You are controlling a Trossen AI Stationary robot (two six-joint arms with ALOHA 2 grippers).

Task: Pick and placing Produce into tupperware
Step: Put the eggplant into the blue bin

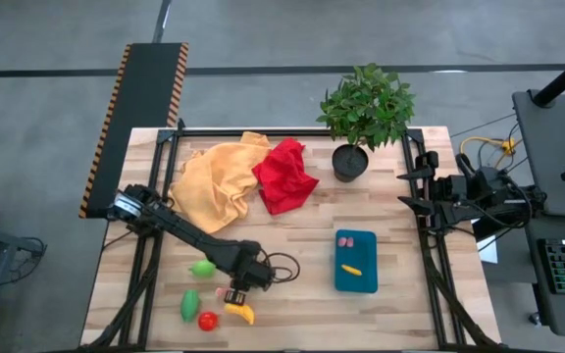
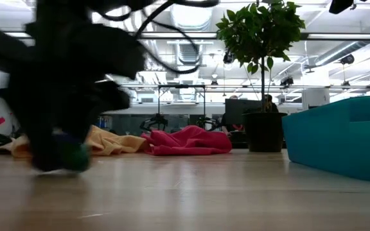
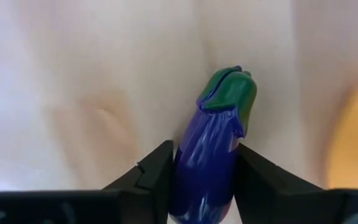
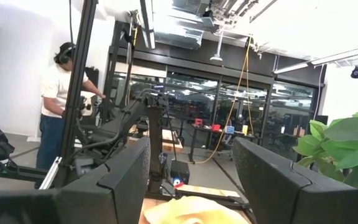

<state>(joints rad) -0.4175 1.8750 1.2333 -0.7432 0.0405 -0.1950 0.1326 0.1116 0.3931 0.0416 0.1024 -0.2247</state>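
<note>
My left gripper [image 1: 242, 285] [image 3: 204, 149] is low over the table's near left part, shut on the purple eggplant [image 3: 207, 155] with its green cap. The high view hides the eggplant under the gripper. Around it lie two green pieces [image 1: 202, 267] [image 1: 190, 304], a red tomato [image 1: 208, 321], a yellow banana [image 1: 240, 313] and a pink bit [image 1: 222, 292]. The teal tupperware [image 1: 369, 281] [image 2: 345, 138] stands to the right, holding two pink bits [image 1: 344, 240] and a yellow piece [image 1: 351, 269]. My right gripper [image 4: 191, 177] waits open at the table's right edge. My left gripper pinches the eggplant's purple body [image 3: 191, 186] between its two fingers [image 3: 157, 180], one on each side. The green cap end [image 3: 229, 93] sticks out past the fingertips. In the low view the gripper is down at table height; whether the eggplant rests on the wood does not show.
An orange-yellow cloth [image 1: 214, 186] and a red cloth [image 1: 284, 176] lie crumpled at the far side. A potted plant [image 1: 361, 123] stands far right of them. Bare wood lies between the produce and the tupperware. A person stands in the room behind [image 4: 58, 106].
</note>
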